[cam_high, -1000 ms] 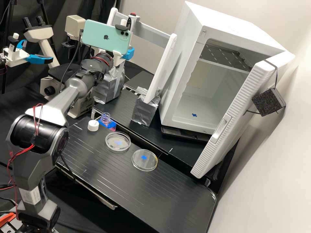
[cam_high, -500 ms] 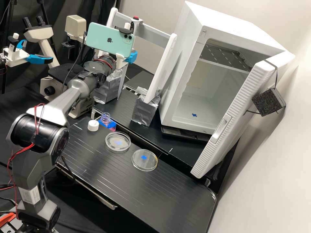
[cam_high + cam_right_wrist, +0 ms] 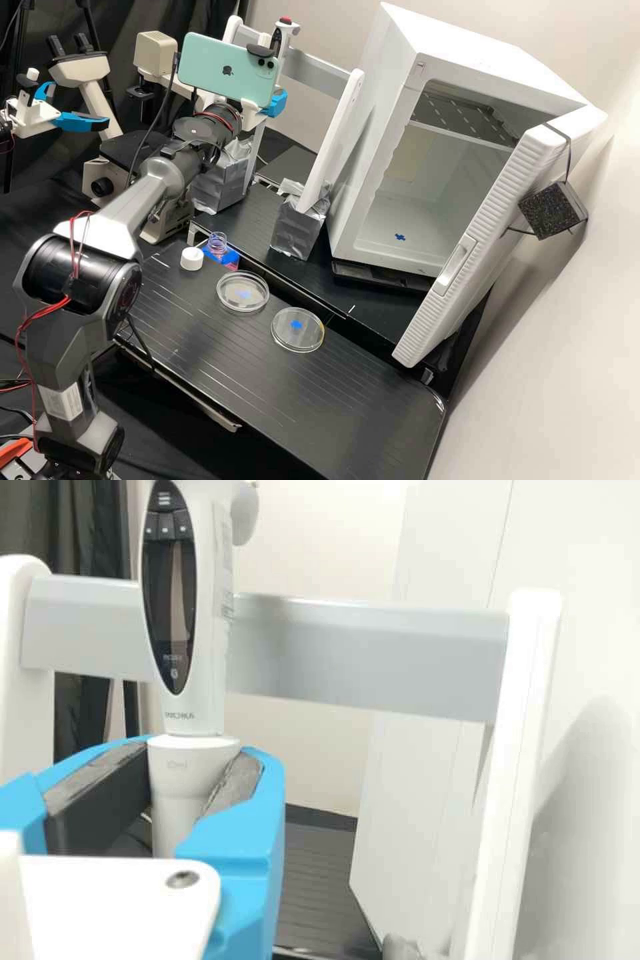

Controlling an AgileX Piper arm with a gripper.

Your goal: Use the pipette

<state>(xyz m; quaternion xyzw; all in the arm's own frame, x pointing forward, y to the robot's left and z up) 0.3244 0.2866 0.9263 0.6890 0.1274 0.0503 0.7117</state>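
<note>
Just shifted sideways and raised slightly — gripping the pipette (image 3: 208, 610) upright in the closed claw (image 3: 186, 768), beside the grey crossbar (image 3: 380, 658) — so probably ready for hanging on the rack.

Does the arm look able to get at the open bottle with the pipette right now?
Probably: jaws shut on the pipette, bottle uncovered, white cap beside it. The white rack near the pipette might need clearing first.

High view: I look forward, down, from farther back
Wrist view: from the arm (image 3: 57, 347), close, nearly level
Both: grey crossbar (image 3: 400, 655)
</note>
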